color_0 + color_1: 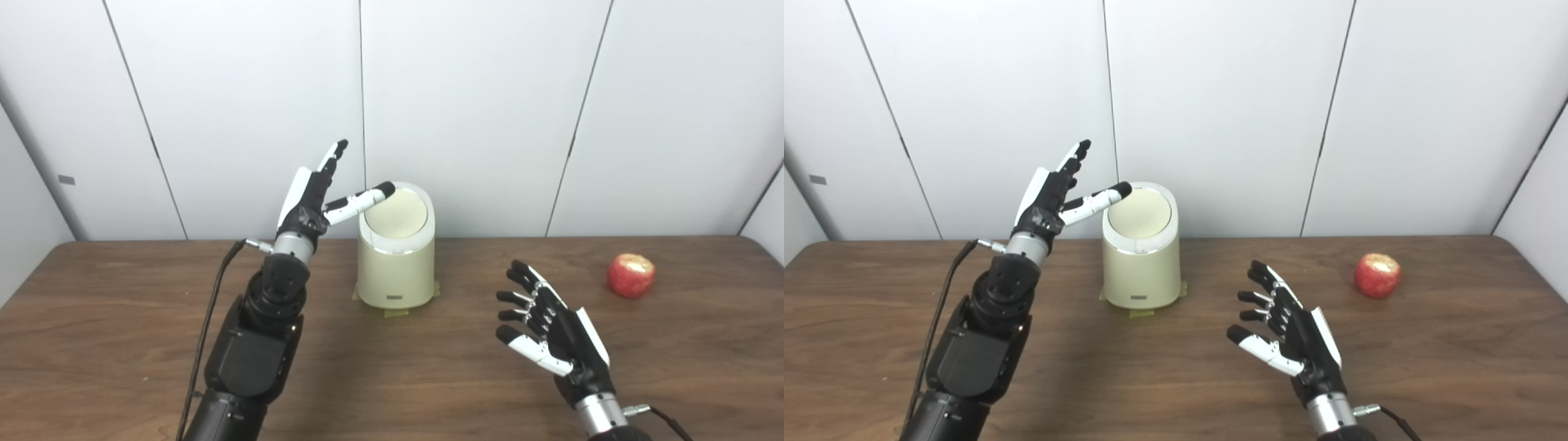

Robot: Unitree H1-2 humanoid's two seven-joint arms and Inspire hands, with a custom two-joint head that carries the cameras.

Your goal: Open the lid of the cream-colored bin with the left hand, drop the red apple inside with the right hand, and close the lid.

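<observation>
The cream-colored bin [396,257] stands toward the back of the wooden counter [392,367], its round lid [395,214] down and tilted toward the cameras, with bits of tape showing at its base. The left hand [313,197] is raised just left of the bin, fingers spread and holding nothing, its thumb stretched across so that the tip sits at the lid's upper-left rim; whether it touches cannot be told. The right hand [1286,334] hovers low over the counter, in front and to the right of the bin, also spread and empty. The red apple [631,275] lies well to the right of the bin, beyond that hand, untouched. So the opening step looks barely begun. From here the risks seem these: a thumb pressing at the very rim may slide off the smooth lid instead of tipping it, or a sideways push could shove the bin, and the tape may not hold it. If the lid does not stay open under the left hand, the apple could strike it and roll away across the counter, being round and free to run.
</observation>
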